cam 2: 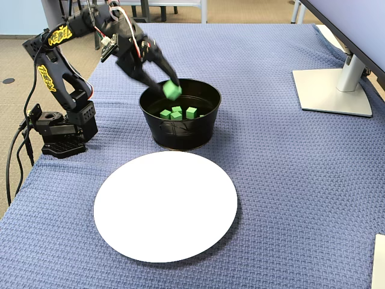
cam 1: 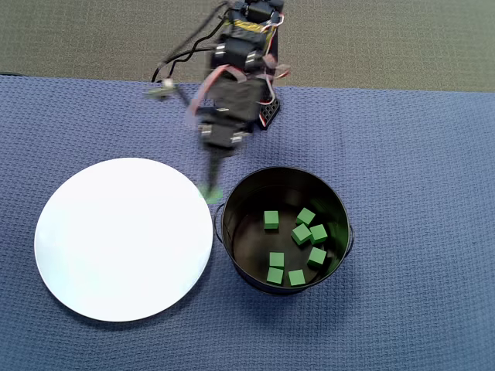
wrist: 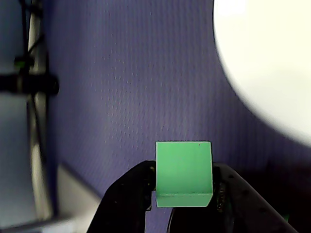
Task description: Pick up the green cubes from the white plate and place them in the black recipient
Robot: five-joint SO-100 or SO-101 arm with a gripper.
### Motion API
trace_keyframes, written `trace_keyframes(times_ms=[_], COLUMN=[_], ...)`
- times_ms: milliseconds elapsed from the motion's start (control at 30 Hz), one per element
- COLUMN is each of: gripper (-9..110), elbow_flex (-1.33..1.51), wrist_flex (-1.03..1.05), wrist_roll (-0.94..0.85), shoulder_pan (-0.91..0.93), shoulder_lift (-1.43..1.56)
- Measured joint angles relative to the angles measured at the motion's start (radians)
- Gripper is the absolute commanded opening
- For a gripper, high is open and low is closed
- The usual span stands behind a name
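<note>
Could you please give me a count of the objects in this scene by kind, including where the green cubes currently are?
Green cubes in the black pot: 8 (e.g.)
Green cubes held in the end effector: 1
Green cubes on the white plate: 0
White plates: 1
Black pots: 1
Total: 11 things, 9 of them cubes

The matte green cube [wrist: 183,174] is showing bright between the black pincer [wrist: 184,194] fingers, more green cubes [cam 1: 298,247] are sitting inside the glossy black pot [cam 2: 180,129], and the plain white plate [cam 2: 165,208] is gleaming on the blue-violet waffle-weave surface [cam 2: 289,180].
</note>
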Motion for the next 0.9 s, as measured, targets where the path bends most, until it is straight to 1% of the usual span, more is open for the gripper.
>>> trace_keyframes(times_ms=[67, 133, 300, 333, 367, 400, 433, 467, 533, 667, 733, 800, 900], gripper=[0, 0, 0, 5, 24, 36, 40, 41, 40, 31, 14, 0, 0], elbow_flex=[0.046, 0.091, 0.202, 0.218, 0.224, 0.227, 0.227, 0.225, 0.221, 0.210, 0.212, 0.235, 0.337], wrist_flex=[0.005, -0.011, -0.103, -0.117, -0.126, -0.130, -0.130, -0.123, -0.084, 0.017, 0.069, 0.124, 0.156], wrist_roll=[0.118, 0.198, 0.273, 0.276, 0.278, 0.275, 0.261, 0.242, 0.215, 0.196, 0.175, 0.143, 0.114], shoulder_pan=[-0.103, -0.167, -0.239, -0.252, -0.265, -0.276, -0.285, -0.295, -0.310, -0.295, -0.256, -0.222, -0.184], shoulder_lift=[0.023, 0.025, -0.029, -0.044, -0.055, -0.060, -0.060, -0.060, -0.058, 0.003, 0.081, 0.179, 0.345])
